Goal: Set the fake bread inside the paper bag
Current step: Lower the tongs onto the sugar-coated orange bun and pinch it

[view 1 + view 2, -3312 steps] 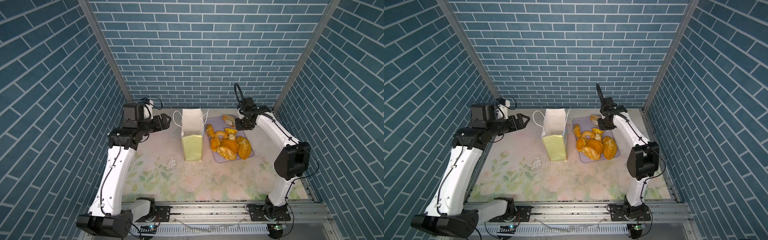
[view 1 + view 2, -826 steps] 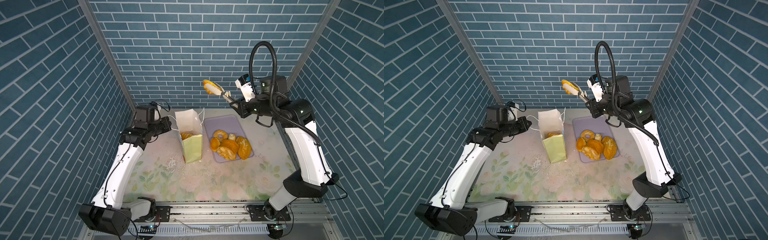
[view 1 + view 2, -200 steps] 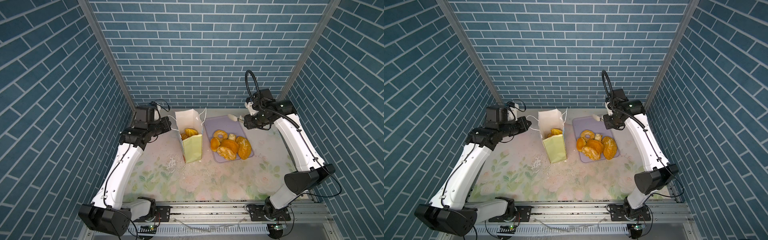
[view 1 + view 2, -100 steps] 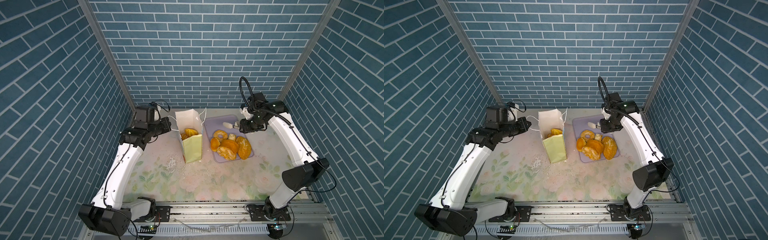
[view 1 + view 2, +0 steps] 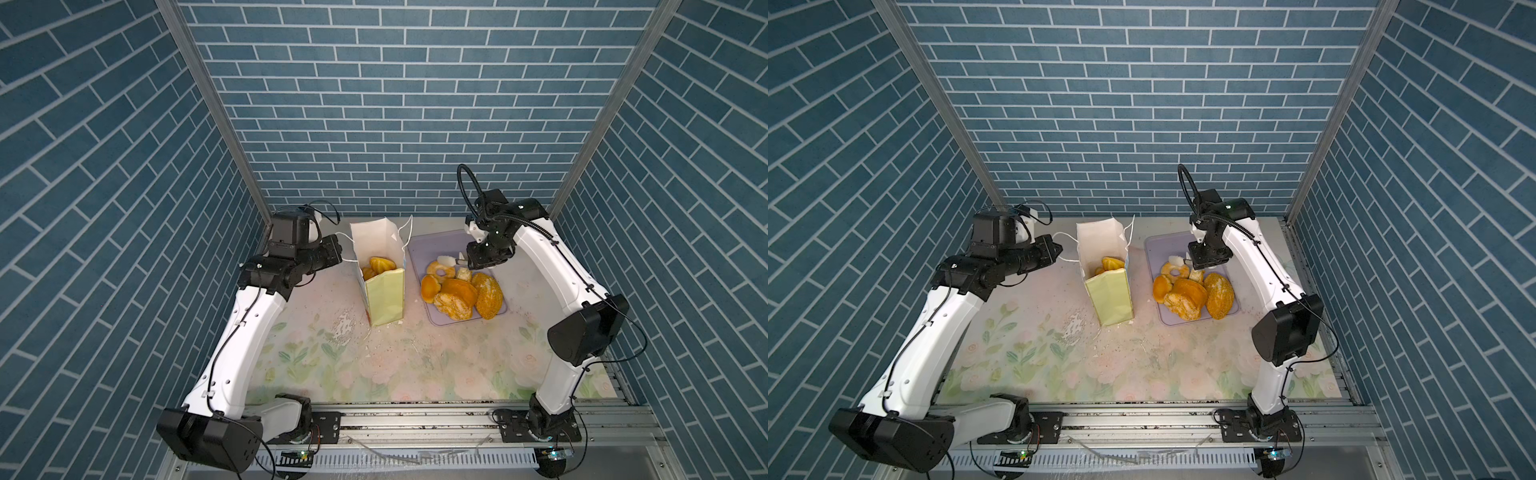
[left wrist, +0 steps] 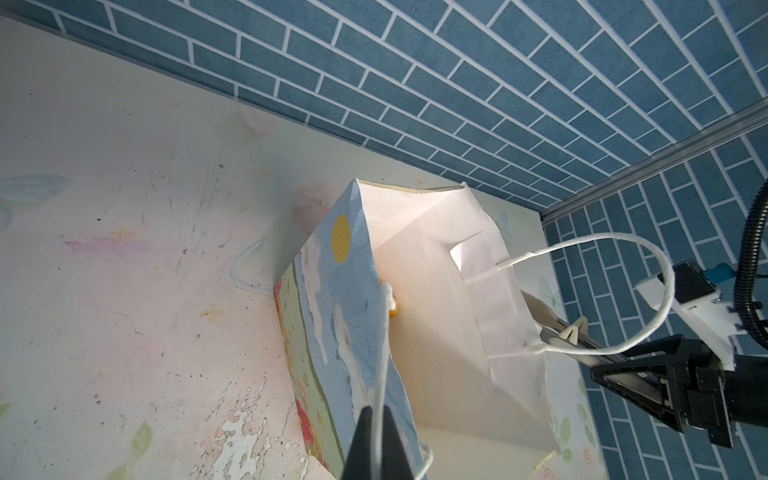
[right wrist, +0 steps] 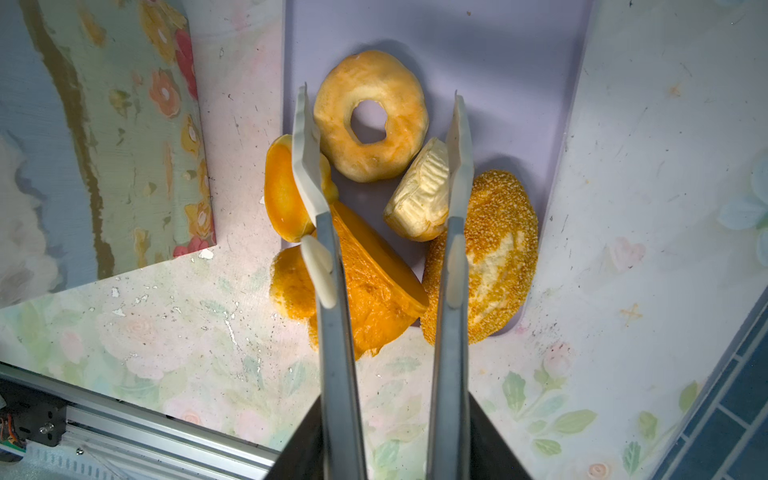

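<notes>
On the tray (image 5: 432, 245) just beside the bag (image 5: 384, 291), the right gripper (image 7: 382, 99) is hovering over the bread with its jaws partly open and nothing in them. One finger is sitting on each side of the doughnut (image 7: 409, 124), so I'm guessing that's the next pick. Across the bag from there, the left gripper (image 6: 376, 440) is pinching the handle (image 6: 383, 357) tight and pulling that face outward, so the mouth is gaping open. A couple of pieces (image 5: 380, 264) are already sitting inside the bag. The rest, including the seeded loaf (image 7: 494, 257), the pale wedge (image 7: 419, 199) and the orange bun (image 7: 282, 191), are waiting on the tray.

Tips for this step, as I see it:

- **Approach:** come straight down. The finger on the bag side is hanging over the bun and the far one over the wedge, so catch either and you're dragging neighbours along.
- **Grip:** squeeze gently, since it's looking like squishy foam.
- **Transfer:** lift high enough to clear the bag's rim before swinging over, then let go right above the mouth.
- **Left arm:** it shouldn't be slackening the handle meanwhile, or the bag could be folding shut or tipping.
</notes>
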Robot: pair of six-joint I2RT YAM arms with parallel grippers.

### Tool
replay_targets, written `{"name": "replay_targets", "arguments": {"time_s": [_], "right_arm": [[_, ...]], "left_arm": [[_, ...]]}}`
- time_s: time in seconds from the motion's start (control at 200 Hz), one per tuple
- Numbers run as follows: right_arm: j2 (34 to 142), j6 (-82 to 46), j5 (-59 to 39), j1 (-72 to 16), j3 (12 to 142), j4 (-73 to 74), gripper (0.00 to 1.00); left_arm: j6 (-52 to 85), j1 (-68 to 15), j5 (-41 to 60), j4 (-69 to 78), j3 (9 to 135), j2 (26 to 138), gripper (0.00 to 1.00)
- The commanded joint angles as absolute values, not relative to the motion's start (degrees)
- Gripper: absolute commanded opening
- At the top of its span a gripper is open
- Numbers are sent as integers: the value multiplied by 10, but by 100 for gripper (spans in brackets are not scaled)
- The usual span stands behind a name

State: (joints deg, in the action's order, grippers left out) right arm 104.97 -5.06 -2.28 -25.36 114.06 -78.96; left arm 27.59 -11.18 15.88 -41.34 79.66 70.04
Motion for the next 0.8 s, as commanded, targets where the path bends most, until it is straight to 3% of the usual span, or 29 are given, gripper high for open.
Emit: {"name": "replay_targets", "arguments": {"time_s": [0.0, 0.795], "right_arm": [[1029, -28, -14, -267, 1153, -821, 47], [933, 3, 59, -332, 1075, -910, 55]], "left_arm": [[270, -115, 155, -416, 793, 693, 0], [271, -115, 160, -408, 788, 690, 0]]}}
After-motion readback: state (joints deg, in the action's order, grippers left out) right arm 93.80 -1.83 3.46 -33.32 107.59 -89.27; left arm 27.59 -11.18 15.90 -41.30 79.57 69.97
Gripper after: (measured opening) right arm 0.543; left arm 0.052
